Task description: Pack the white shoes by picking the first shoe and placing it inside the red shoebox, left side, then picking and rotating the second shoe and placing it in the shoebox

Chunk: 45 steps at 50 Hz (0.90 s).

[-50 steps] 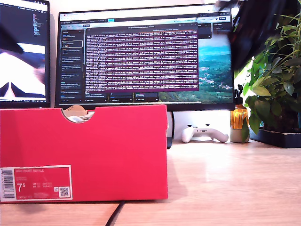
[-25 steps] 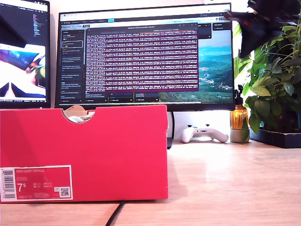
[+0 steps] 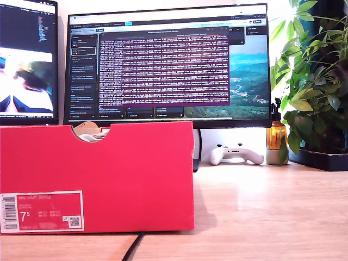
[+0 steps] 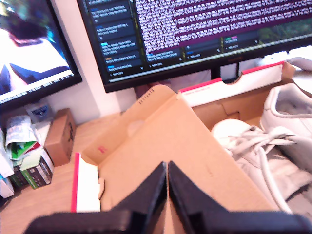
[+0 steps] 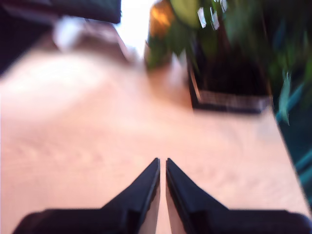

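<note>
In the exterior view the bright red cardboard shoebox [image 3: 97, 176] stands at the left; the dark arm seen earlier at the upper right is gone, which suggests packing is finished. The white leather sneakers [image 4: 273, 141] lie inside, hidden there. Both tools [image 4: 167, 168] [image 5: 162, 165] are pressed together, empty.
</note>
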{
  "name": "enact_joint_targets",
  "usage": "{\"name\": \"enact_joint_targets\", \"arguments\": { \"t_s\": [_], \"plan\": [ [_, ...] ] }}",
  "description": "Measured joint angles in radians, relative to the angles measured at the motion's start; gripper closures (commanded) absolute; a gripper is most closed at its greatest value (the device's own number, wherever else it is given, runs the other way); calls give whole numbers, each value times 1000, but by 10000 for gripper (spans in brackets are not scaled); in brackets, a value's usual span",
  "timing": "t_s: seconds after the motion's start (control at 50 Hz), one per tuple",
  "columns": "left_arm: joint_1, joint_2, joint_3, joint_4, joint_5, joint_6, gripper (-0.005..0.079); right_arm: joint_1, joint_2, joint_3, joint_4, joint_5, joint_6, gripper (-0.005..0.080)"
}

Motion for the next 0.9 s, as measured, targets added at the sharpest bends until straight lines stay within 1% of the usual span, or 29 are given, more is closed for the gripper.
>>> {"name": "enact_joint_targets", "arguments": {
  "t_s": [0.08, 0.14, 0.3, 0.32, 0.4, 0.58, 0.66, 0.76, 0.9],
  "plan": [
    [8, -25, -20, 3, 0, -3, 761, -24, -2, -9, 11, -27, 0, 762],
    [14, -52, -39, 3, -4, -10, 761, -24, -14, -27, 42, -31, 14, 762],
    [18, -121, -57, -9, -59, -29, 761, -23, -86, -129, 174, -37, 48, 762],
    [19, -131, -57, -10, -66, -34, 761, -23, -96, -145, 193, -37, 72, 762],
    [22, -172, -58, -11, -77, -48, 761, -23, -119, -185, 239, -37, 88, 762],
    [23, -256, -84, -10, -82, -55, 761, -23, -160, -198, 273, -58, 100, 762],
    [23, -285, -113, -13, -84, -78, 761, -23, -190, -203, 286, -78, 100, 762],
    [23, -330, -145, -47, -89, -80, 761, -23, -228, -230, 294, -80, 103, 762],
    [23, -405, -149, -85, -90, -98, 761, -23, -264, -278, 288, -82, 128, 762]
  ]
}}
